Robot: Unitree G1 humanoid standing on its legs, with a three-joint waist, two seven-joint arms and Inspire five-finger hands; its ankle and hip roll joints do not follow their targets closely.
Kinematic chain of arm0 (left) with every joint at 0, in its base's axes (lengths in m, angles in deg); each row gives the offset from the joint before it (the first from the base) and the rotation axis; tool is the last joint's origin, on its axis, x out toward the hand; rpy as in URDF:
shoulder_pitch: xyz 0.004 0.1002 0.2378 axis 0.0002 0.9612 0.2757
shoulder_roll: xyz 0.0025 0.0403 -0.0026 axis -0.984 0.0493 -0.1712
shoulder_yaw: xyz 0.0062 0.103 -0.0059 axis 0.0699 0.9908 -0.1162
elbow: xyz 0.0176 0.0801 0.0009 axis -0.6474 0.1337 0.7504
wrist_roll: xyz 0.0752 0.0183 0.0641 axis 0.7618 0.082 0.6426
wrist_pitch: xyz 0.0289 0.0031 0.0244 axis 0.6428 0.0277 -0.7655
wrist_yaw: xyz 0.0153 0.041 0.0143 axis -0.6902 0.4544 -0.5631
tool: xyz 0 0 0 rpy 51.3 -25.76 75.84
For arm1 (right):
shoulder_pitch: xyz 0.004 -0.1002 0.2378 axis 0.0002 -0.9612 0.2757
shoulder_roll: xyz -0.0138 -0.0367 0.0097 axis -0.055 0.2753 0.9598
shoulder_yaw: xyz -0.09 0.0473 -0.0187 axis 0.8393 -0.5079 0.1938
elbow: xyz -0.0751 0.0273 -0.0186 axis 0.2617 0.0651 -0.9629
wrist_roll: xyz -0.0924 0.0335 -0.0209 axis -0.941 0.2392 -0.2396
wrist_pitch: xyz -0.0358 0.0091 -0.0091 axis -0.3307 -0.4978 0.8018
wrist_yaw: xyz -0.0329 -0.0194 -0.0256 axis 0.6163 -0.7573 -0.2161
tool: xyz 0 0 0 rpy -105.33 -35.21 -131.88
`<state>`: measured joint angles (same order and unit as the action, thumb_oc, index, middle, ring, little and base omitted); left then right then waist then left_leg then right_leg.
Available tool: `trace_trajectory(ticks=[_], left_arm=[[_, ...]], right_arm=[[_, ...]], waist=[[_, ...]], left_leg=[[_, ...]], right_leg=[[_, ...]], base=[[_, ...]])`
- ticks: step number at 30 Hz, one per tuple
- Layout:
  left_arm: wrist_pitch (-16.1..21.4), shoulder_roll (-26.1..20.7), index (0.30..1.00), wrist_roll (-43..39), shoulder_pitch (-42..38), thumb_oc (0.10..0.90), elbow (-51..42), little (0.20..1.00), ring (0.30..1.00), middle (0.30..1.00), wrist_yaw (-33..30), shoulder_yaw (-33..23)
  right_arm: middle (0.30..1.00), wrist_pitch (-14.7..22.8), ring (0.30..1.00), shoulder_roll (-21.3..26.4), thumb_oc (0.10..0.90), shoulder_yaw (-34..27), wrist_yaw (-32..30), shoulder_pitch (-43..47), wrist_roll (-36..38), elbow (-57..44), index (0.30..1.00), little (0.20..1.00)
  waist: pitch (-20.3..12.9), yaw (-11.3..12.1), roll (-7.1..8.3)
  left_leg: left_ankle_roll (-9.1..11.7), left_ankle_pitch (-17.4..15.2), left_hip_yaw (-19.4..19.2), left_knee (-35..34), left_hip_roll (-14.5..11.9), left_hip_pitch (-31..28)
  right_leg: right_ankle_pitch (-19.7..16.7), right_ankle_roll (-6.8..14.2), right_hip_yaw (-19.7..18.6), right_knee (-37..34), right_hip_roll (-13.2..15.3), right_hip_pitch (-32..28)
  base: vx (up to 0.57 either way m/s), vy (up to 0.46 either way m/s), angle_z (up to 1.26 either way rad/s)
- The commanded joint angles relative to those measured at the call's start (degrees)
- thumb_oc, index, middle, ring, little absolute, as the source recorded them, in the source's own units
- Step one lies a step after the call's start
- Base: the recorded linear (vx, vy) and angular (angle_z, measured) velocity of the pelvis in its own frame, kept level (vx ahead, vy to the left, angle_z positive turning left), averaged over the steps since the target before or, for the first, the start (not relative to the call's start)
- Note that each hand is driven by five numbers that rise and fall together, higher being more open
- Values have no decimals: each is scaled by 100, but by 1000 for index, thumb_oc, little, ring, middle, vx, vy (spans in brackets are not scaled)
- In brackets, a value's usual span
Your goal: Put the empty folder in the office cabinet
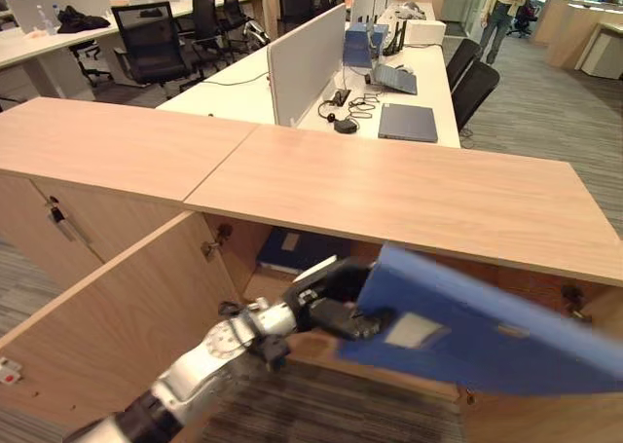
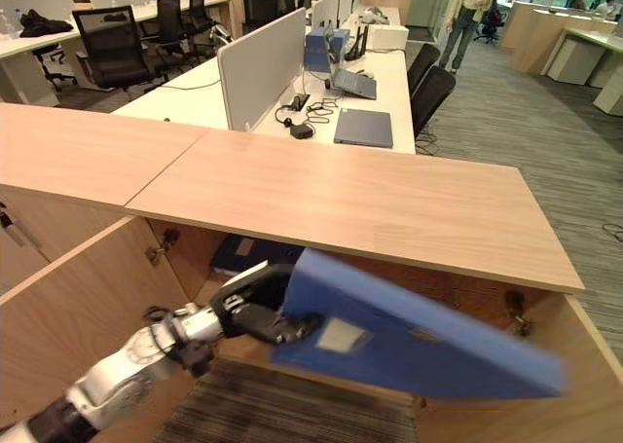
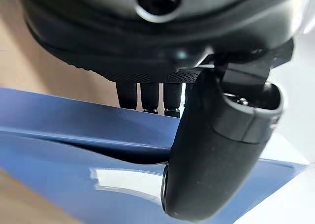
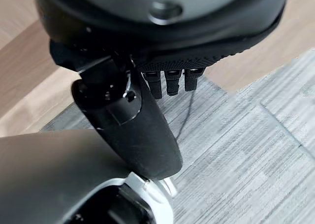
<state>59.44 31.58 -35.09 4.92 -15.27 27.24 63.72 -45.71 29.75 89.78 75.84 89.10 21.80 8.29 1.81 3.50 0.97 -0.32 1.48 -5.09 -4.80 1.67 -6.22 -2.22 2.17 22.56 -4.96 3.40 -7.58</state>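
I have the left hand (image 1: 336, 307) pinched on the flat blue plastic folder (image 1: 487, 331), tilted in front of the open light-wood cabinet (image 1: 389, 185); the right hand (image 4: 142, 130) hangs slack, holding nothing.

folder (image 1: 487, 331) blurred, R end cut off | cabinet (image 1: 389, 185) inside mostly hidden | person (image 1: 503, 5) head cut off

The silver-grey, round-jointed left arm (image 1: 209, 355) ends in a dark plastic left hand (image 1: 336, 302). The black right hand (image 4: 147, 81) has textured palm padding.
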Motion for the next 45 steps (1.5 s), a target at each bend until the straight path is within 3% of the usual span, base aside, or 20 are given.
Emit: trace_trajectory(ticks=[1,3,7,10,12,13,14,16,19,27,45], left_arm=[[516,-35,300,2022,-356,400,-365,300,300,300,-98,-891],[452,-112,300,2884,69,400,-146,300,300,300,-205,-1463],[367,100,300,3754,753,400,57,300,300,300,-347,-2302],[329,240,300,4005,992,400,120,300,300,300,-412,-2506],[308,426,300,4255,1255,400,181,300,300,300,-571,-2776],[310,439,300,4261,1267,400,176,300,300,300,-572,-2784],[421,617,300,4277,1379,400,161,300,300,300,-720,-2949],[563,780,300,4088,1391,400,138,300,300,300,-791,-2923],[665,915,300,3789,1373,400,91,300,300,300,-910,-2794],[705,941,300,3575,1311,400,-86,300,300,300,-993,-2784],[820,1029,300,3656,629,400,-255,300,300,300,-1167,-2403]], right_arm=[[900,78,900,-451,800,72,195,440,787,40,900,900],[900,48,900,-503,800,190,219,429,903,-253,900,900],[900,93,900,-477,800,-22,195,461,1547,-906,900,900],[900,97,900,-390,800,-24,111,472,1560,-1309,900,900],[900,113,900,-97,800,-100,-105,424,1333,-2483,900,900],[900,85,900,-79,800,-97,-107,401,1326,-2529,900,900],[900,100,900,326,800,-53,-38,242,952,-3985,900,900],[900,205,900,629,800,131,229,124,772,-5128,900,900],[900,424,900,725,800,501,453,126,750,-6184,900,900],[900,455,900,668,800,1012,455,651,50,-6285,900,900],[900,486,900,556,800,1405,560,1151,227,-6373,900,900]], waist=[[-86,140,208],[-86,203,225],[-91,242,240],[-91,226,224],[-61,199,204],[-61,194,198],[-10,160,180],[14,137,174],[53,120,154],[101,185,112],[101,240,106]], left_leg=[[168,-361,-97,-20,-176,-28],[171,-364,-106,-20,-188,-29],[159,-312,-106,-20,-182,34],[158,-319,-133,-20,-181,39],[155,-361,-165,-20,-192,18],[149,-329,-168,-20,-186,34],[145,-337,-207,-20,-182,30],[135,-331,-212,-20,-177,52],[132,-319,-230,-20,-178,88],[131,-296,-201,-20,-170,115],[154,-264,-160,-20,-172,133]], right_leg=[[187,416,-151,-4,85,-238],[200,405,-174,-4,79,-218],[173,366,-192,-4,90,-159],[178,356,-208,-4,93,-147],[213,352,-230,-4,87,-140],[188,346,-227,-4,94,-126],[188,348,-233,-4,98,-104],[175,349,-220,-4,121,-80],[165,349,-177,-4,149,-57],[173,345,-141,-4,163,-60],[198,339,-81,-4,179,-82]], base=[[0,0,0],[0,0,0],[0,0,0],[0,0,0],[-4,8,-12],[-18,12,-24],[-39,15,-22],[-23,11,-3],[-10,2,0],[-4,-5,3],[0,-4,3]])
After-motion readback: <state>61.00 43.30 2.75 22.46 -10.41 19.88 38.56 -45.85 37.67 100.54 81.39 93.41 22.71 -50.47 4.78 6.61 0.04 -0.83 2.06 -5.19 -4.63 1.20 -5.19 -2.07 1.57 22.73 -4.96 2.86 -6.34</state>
